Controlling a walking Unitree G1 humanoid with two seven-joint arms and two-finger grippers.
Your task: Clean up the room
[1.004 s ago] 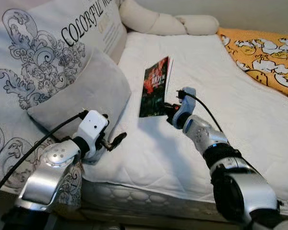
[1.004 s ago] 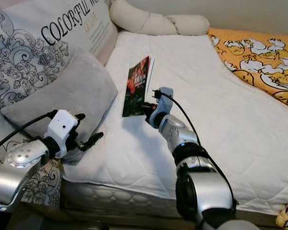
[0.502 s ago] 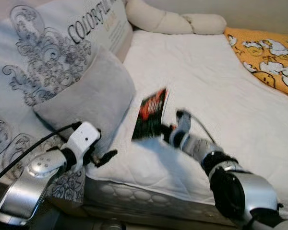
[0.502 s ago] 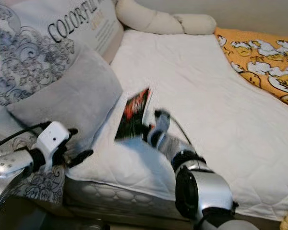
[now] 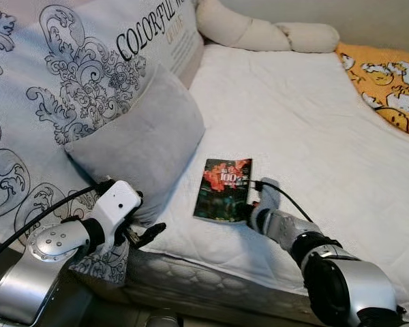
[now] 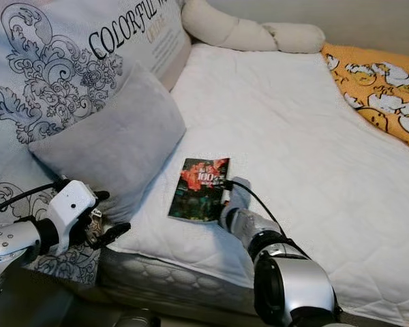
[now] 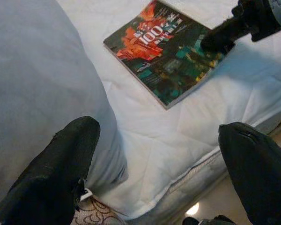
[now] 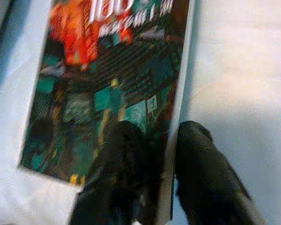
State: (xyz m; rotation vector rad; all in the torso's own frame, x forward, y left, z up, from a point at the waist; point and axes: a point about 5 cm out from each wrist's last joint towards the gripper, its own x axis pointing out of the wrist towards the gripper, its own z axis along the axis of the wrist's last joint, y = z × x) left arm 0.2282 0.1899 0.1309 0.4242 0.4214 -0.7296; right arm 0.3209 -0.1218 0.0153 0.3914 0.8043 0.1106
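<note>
A book with a dark cover, red art and "100" on it lies flat on the white mattress, near the front edge. My right gripper is shut on the book's near right corner. The right wrist view has one finger over the cover and the other finger just off the book's edge. My left gripper hovers open beside the bed's front left corner, holding nothing. Its wrist view looks between its fingers at the book.
A grey pillow leans against a large patterned cushion left of the book. A cream bolster lies at the bed's far end. An orange patterned blanket covers the right side.
The right gripper has lowered the book from the air onto the mattress. It was tilted up and now lies flat. The camera has shifted; the left arm sits lower.
</note>
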